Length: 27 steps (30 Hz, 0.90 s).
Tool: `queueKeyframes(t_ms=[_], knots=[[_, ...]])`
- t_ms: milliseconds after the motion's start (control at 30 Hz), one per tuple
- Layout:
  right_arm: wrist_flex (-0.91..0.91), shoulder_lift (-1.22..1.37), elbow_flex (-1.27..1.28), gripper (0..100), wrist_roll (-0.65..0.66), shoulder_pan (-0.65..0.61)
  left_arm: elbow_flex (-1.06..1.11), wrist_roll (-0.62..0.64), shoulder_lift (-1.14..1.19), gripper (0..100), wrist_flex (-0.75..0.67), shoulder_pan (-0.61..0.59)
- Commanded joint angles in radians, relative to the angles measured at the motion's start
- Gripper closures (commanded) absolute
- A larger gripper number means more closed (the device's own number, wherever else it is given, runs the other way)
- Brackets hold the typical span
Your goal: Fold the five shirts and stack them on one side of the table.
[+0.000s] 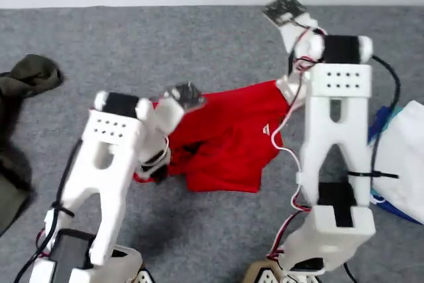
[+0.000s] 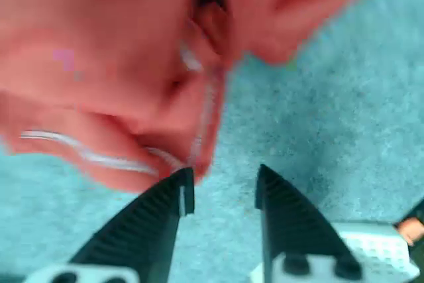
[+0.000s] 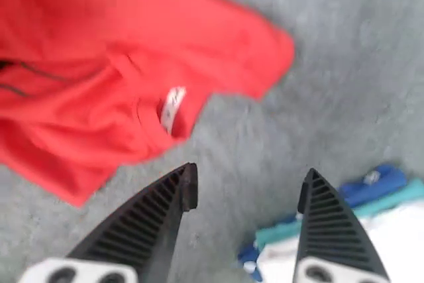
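In the high view the red shirt [image 1: 228,134] is seen crumpled on the worktop [image 1: 199,38] between the arms; in the left wrist view the left jaws are held apart, empty, at its edge; in the right wrist view the right jaws are spread wide near the collar; opposite sides are best gripped and drawn flat before folding.

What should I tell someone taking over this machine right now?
Left tool: open, empty, at the red shirt's edge.
Right tool: open, empty, over bare table beside the red shirt.
Red shirt: rumpled mid-table, not folded.
Done: a white shirt lies over a blue one at the right edge.
Left: the red shirt and the crumpled dark green shirt at the left edge need folding and stacking.
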Motion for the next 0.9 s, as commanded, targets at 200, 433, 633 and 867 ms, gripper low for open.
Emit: queueKeyframes(t_ms=[200,433,633,867], knots=[[0.039,-0.111,0.100,74.6,-0.011,0.088,0.162,-0.012,0.114,82,-0.265,-0.044],[0.039,-0.137,0.100,74.6,-0.011,0.082,-0.062,-0.012,0.287,95,-0.319,-0.193],[0.039,-0.137,0.100,74.6,-0.012,0.079,-0.338,-0.012,0.344,99,-0.239,-0.292],[0.041,-0.137,0.100,74.7,-0.012,0.067,-0.670,-0.035,0.437,99,-0.195,-0.468]])
